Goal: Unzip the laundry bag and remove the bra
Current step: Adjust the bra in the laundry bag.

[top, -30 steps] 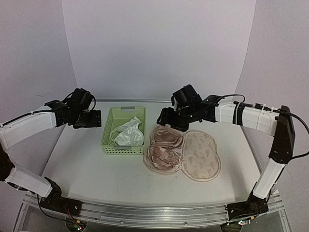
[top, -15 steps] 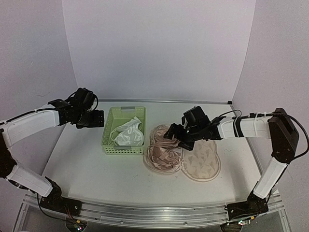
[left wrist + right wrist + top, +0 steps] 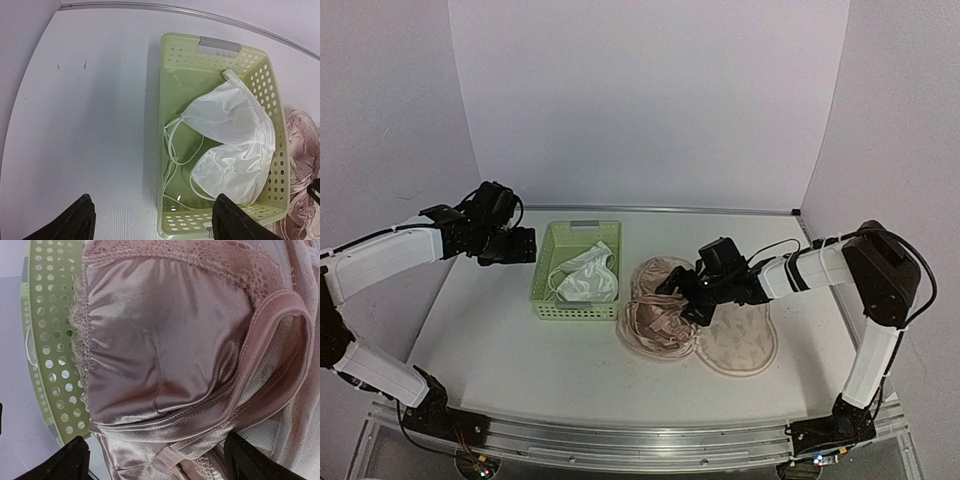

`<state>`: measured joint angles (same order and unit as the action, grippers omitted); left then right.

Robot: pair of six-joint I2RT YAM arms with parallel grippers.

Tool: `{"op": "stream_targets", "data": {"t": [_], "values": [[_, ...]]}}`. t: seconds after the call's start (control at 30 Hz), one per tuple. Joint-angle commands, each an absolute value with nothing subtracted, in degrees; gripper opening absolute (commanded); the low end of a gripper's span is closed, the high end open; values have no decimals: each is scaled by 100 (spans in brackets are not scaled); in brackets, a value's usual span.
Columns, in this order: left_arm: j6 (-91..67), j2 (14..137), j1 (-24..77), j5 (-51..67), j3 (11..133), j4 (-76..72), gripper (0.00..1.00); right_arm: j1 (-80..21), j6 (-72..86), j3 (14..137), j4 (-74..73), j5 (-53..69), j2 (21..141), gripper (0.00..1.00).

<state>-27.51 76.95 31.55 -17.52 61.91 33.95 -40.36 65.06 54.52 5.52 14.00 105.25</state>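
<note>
Table [image 3: 500, 350]: white, near edge cut off by arm bases.
Laundry bag [image 3: 745, 340]: on table right of basket [image 3: 542, 295]. Left part hidden under pink bra [image 3: 655, 325], far edge behind right arm [image 3: 800, 270]. Zip not discernible.
White garment [image 3: 585, 282] in basket.
Right fingers [image 3: 70, 462] apart, low over bra; contact unclear.
Left fingers [image 3: 75, 225] apart, empty, only tips visible, left of basket.

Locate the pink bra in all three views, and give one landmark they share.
Top external: the pink bra lies at centre, just right of the green basket.
Left wrist: only a sliver of it shows at the right edge, past the basket.
Right wrist: it fills most of the frame.
Shared landmark: the basket; in the right wrist view its perforated wall runs down the left side.
</note>
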Motion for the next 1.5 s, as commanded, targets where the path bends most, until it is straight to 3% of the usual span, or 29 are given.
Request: {"op": "stream_targets", "data": {"t": [0.0, 0.3, 1.0, 1.47], "values": [[-2799, 7691, 3129, -1693, 6551, 3254, 80, -4019, 6757, 5358, 1054, 1542, 10628, 95], [-2759, 7786, 3129, -1658, 6697, 3274, 80, -4017, 7048, 5381, 1561, 1814, 10828, 93], [-2794, 7770, 3129, -1663, 6649, 3292, 80, -4094, 7277, 4914, 1445, 1792, 10043, 87], [-2760, 7761, 3129, -1684, 6645, 3296, 81, -4157, 7251, 5183, 1459, 1738, 10561, 87]]}}
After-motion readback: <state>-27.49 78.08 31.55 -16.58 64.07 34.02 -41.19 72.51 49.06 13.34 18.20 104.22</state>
